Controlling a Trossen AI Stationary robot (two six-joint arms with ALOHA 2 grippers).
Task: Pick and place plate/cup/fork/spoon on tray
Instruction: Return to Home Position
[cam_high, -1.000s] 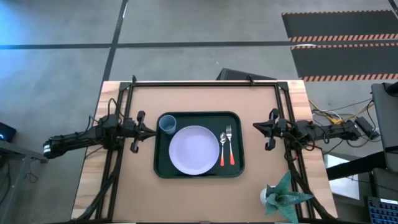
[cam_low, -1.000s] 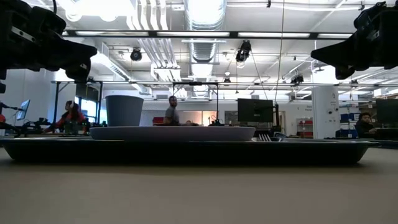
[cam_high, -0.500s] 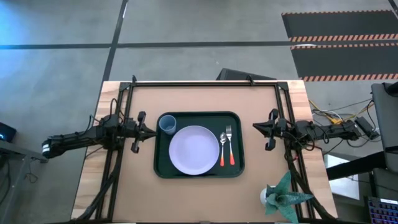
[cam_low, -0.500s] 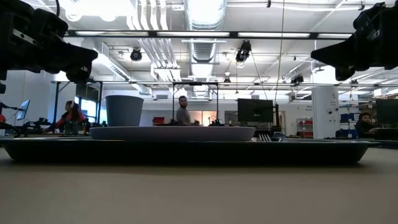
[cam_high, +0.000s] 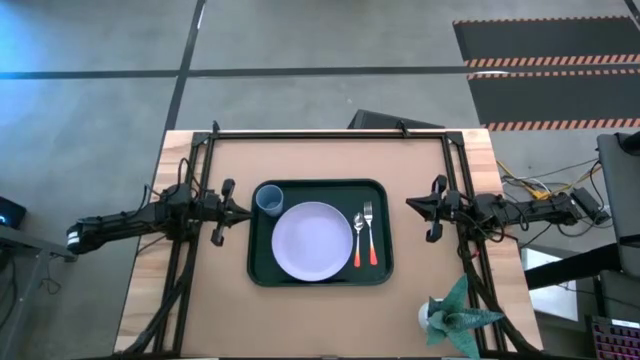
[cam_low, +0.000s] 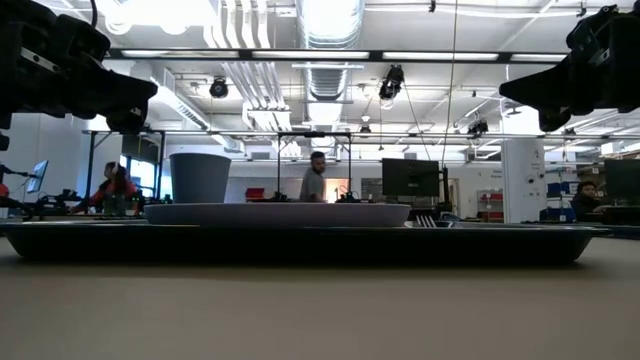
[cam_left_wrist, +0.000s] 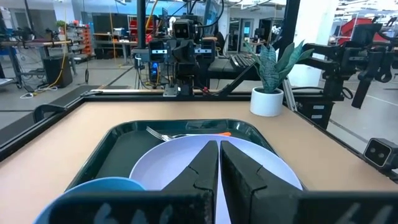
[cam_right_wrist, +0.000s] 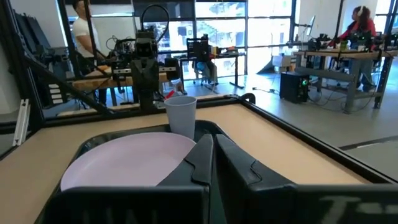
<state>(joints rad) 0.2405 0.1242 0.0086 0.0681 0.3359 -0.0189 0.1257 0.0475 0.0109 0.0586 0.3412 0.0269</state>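
Note:
The dark green tray (cam_high: 262, 270) lies mid-table. On it rest the pale lavender plate (cam_high: 312, 241), the light-blue cup (cam_high: 268, 200) standing upright at its far left corner, and the spoon (cam_high: 358, 238) and fork (cam_high: 369, 234) side by side at its right. My left gripper (cam_high: 243, 210) is shut and empty, above the table just left of the tray. My right gripper (cam_high: 411, 204) is shut and empty, right of the tray. The plate also shows in the left wrist view (cam_left_wrist: 168, 168) and in the right wrist view (cam_right_wrist: 130, 158).
A potted plant (cam_high: 452, 312) stands at the table's near right corner. Black frame rails (cam_high: 330, 133) run along the far edge and both sides. Bare tabletop lies near and far of the tray. People show in the room beyond.

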